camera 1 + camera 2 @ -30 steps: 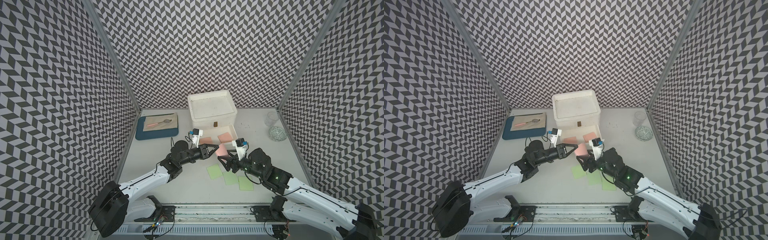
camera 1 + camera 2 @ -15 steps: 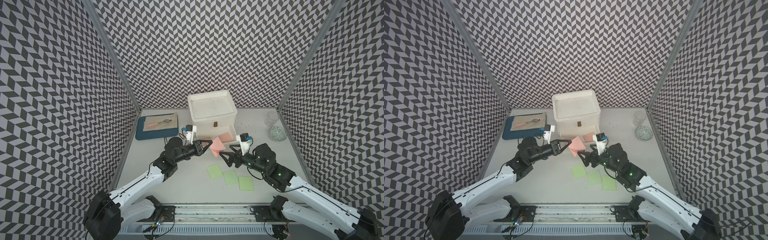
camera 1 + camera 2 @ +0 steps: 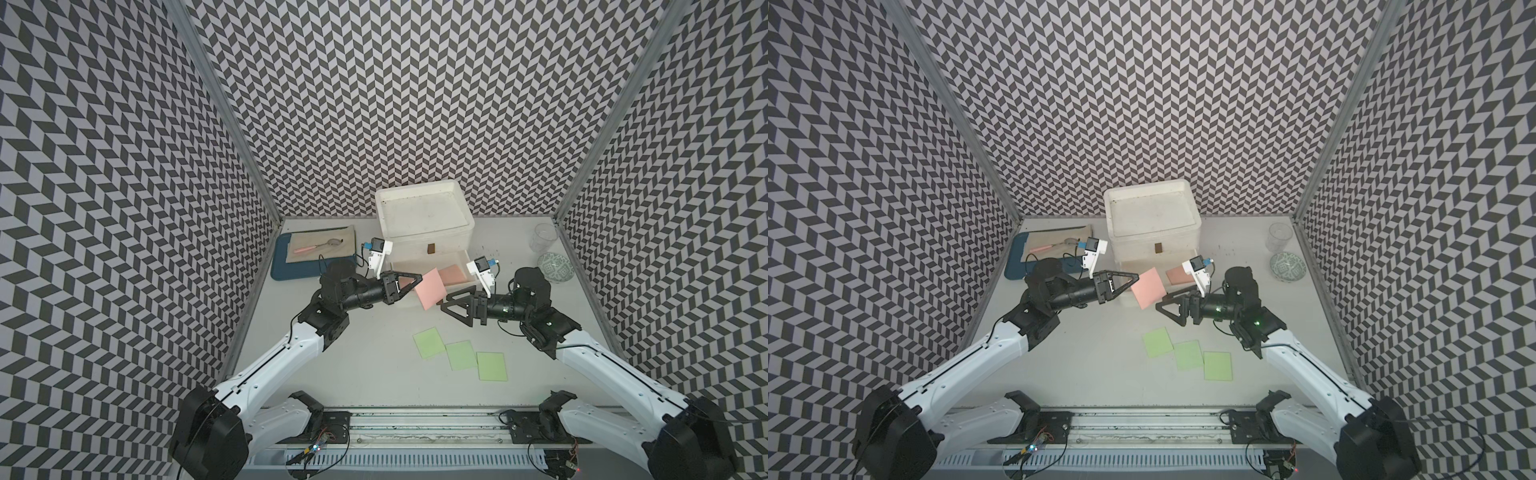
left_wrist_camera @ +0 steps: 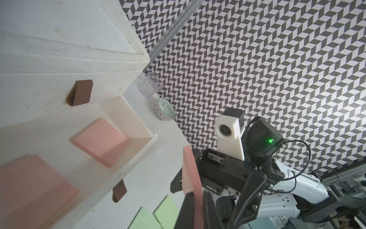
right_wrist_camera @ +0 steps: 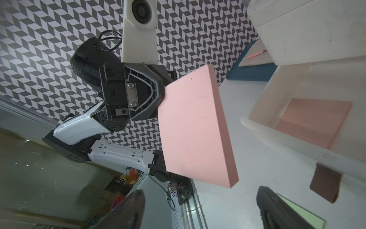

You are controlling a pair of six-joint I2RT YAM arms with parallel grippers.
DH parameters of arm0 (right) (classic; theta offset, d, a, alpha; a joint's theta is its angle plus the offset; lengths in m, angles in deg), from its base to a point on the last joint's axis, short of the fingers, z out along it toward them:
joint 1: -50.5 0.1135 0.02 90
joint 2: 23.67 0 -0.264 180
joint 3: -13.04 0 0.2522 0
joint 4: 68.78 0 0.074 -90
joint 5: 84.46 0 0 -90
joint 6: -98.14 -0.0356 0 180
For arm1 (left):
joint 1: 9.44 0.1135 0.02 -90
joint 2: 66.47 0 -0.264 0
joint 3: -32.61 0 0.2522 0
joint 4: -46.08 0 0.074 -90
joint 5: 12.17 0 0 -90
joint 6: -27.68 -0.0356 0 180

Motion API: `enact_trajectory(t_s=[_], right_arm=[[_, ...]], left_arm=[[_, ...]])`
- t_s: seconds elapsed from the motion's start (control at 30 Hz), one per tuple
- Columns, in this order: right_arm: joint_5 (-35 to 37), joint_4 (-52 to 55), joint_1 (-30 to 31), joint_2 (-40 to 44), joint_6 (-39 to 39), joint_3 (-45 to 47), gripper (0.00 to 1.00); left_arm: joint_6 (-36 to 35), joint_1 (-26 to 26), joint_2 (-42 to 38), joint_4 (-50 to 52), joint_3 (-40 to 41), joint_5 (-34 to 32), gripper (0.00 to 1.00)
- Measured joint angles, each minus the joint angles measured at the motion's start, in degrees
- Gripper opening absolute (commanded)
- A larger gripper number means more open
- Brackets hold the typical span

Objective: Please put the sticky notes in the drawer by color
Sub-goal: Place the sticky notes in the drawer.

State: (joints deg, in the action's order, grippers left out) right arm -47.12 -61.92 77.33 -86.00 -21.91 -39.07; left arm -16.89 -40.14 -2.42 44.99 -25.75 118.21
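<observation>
We are looking at a regrip that is still under way. A second ago the salmon-pink square sticky-note pad [image 3: 430,289] was hanging between both arms' fingers. Now the left gripper [image 3: 414,281] is clamping it alone, with its jaws pressed tight on one edge near a corner. The right gripper [image 3: 448,305] is standing wide open, holding nothing, and sitting just clear of the pad's far corner. We are reading this as the left arm holding the pad briefly so that the right arm can take it back and do the placing.

The pad is hanging in the air above the grey tabletop [image 3: 374,353], just in front of the white plastic drawer unit [image 3: 415,245]. The unit's pulled-out drawer [image 4: 134,121] is lying open beneath a closed one. Two pink pads [image 4: 101,142] are already resting inside it, so we are judging this one to be the last of the pinks. Three light green sticky notes [image 3: 461,354] are still lying flat on the table near the right arm, and we are seeing no blue ones.

The pad is nearly square, so we are finding no real long axis. It is standing steeply tilted rather than flat. The left wrist view is catching it edge-on, running straight out from the jaws, and the right wrist view is facing its broad side. One free corner is pointing toward the right gripper and another is pointing down at the table.
</observation>
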Motion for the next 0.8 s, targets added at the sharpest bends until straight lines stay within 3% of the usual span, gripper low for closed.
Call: enact_trajectory(t_s=[0.13,0.43,0.8], right_arm=[[-5.77,0.37,-0.02,-4.13,0.74,-1.46,0.85],[-10.56,-1.92,-3.28,-4.46,0.31,-1.66,0.74],[-13.4,-6.21,-4.15,-4.46,-2.67,-1.68,0.41]], left_arm=[[0.33,0.0,0.02,-0.42,0.0,1.95,0.06],[0.7,0.09,1.11,-1.92,0.0,6.91,0.05],[0.9,0.09,1.84,-3.39,0.0,9.81,0.05]])
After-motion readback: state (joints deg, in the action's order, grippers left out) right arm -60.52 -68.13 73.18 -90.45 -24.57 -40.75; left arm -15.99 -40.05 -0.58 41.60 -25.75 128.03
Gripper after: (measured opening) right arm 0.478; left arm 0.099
